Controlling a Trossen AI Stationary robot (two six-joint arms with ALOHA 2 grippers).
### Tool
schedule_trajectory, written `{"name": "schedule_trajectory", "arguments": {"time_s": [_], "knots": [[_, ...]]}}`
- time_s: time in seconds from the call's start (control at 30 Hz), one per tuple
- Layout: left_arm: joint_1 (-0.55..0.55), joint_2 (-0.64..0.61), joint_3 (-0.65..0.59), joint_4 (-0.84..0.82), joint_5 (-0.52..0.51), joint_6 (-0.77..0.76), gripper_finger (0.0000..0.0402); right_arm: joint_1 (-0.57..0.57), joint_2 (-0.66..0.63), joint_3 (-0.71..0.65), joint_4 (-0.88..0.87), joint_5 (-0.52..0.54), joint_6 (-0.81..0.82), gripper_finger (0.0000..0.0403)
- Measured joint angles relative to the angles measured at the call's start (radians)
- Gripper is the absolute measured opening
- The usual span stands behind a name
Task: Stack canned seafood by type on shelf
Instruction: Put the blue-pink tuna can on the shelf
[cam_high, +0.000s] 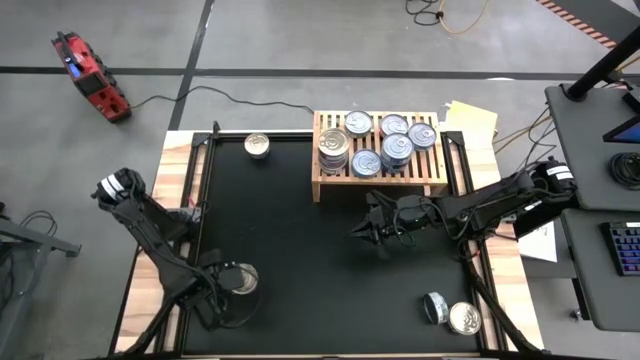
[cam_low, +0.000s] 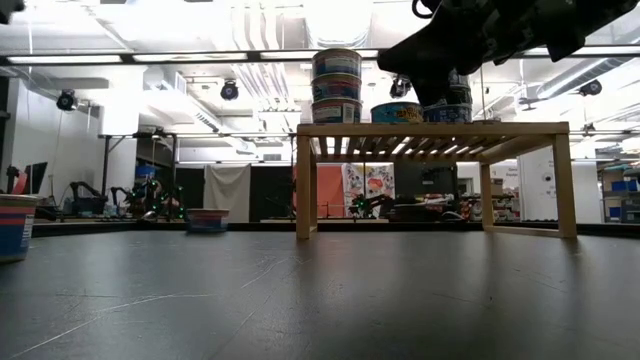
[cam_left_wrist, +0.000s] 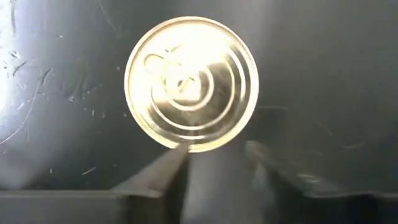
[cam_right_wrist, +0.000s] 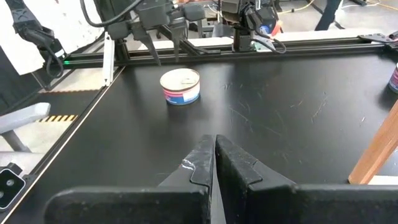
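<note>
The left claw (cam_high: 232, 290) hovers directly over a lone tin (cam_high: 243, 277) at the near-left of the black mat (cam_high: 300, 250), its fingers part-open and not yet gripping. It should descend squarely and straddle the rim evenly. The right claw (cam_high: 372, 228), pinched shut and empty, waits before the shelf (cam_high: 330, 186) with its stacked tins.

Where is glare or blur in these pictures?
Left wrist view: strong glare on the can lid, and the left claw is blurred. Low view: bright ceiling lights leave the shelf backlit. Right wrist view: the right claw looks sharp.
</note>
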Motion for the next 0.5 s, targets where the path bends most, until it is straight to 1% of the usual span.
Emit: {"name": "schedule_trajectory", "arguments": {"time_s": [0.1,0.13,0.17,0.3,0.4,0.5], "knots": [[-0.024,0.009,0.000,0.008,-0.001,-0.002,0.0050,0.000,0.000,0.000,0.000,0.000,0.000,0.0009],[-0.029,0.012,0.000,0.012,-0.005,-0.004,0.0026,0.000,0.000,0.000,0.000,0.000,0.000,0.0009],[-0.032,0.016,0.000,0.012,-0.015,-0.005,0.0014,0.000,0.000,0.000,0.001,0.000,0.000,0.0009],[-0.035,0.049,-0.002,0.011,-0.046,0.010,0.0018,0.000,0.000,0.000,0.006,0.000,0.018,0.0009],[-0.035,0.086,-0.003,0.011,-0.055,0.048,0.0006,0.009,0.000,0.000,0.007,0.008,0.027,0.0009],[-0.035,0.128,-0.005,0.011,-0.084,0.082,0.0002,0.031,0.000,0.000,0.013,0.024,0.028,0.0009]]}}
